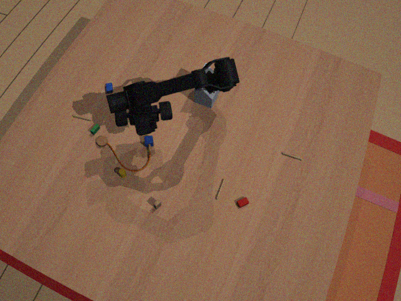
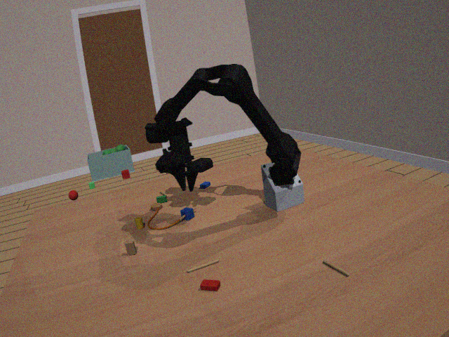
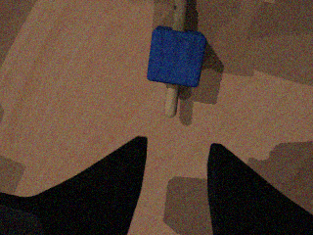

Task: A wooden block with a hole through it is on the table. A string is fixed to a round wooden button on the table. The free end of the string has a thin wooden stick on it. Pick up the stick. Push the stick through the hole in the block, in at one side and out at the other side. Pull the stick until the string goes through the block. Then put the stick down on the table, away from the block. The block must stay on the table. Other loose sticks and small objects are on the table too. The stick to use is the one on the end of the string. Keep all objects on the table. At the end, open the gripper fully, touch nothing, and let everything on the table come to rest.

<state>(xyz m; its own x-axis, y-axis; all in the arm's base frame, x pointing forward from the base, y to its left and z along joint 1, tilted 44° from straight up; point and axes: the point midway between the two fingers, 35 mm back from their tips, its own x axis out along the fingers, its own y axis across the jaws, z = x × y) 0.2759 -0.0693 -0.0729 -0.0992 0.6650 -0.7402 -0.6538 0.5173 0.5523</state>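
Note:
A blue block (image 1: 148, 140) (image 2: 187, 213) (image 3: 177, 57) sits on the table. The thin wooden stick (image 3: 170, 101) shows on two opposite sides of it and looks to run through it; the hole itself is hidden. A short free end points toward my fingers in the wrist view. The orange string (image 1: 133, 170) (image 2: 159, 229) curves from the round wooden button (image 1: 101, 140) (image 2: 156, 207) to the stick's other end. My gripper (image 2: 187, 189) (image 3: 178, 150) is partly open and empty. It hangs above the table, a little off the stick's free end, touching nothing.
A green piece (image 1: 94, 128) lies near the button, a yellow cylinder (image 1: 121, 172) near the string, and a small wooden piece (image 1: 156, 204) beyond. Another blue piece (image 1: 109, 88), a red piece (image 1: 242, 202) and loose sticks (image 1: 219, 189) (image 1: 291, 157) (image 1: 81, 118) lie farther off.

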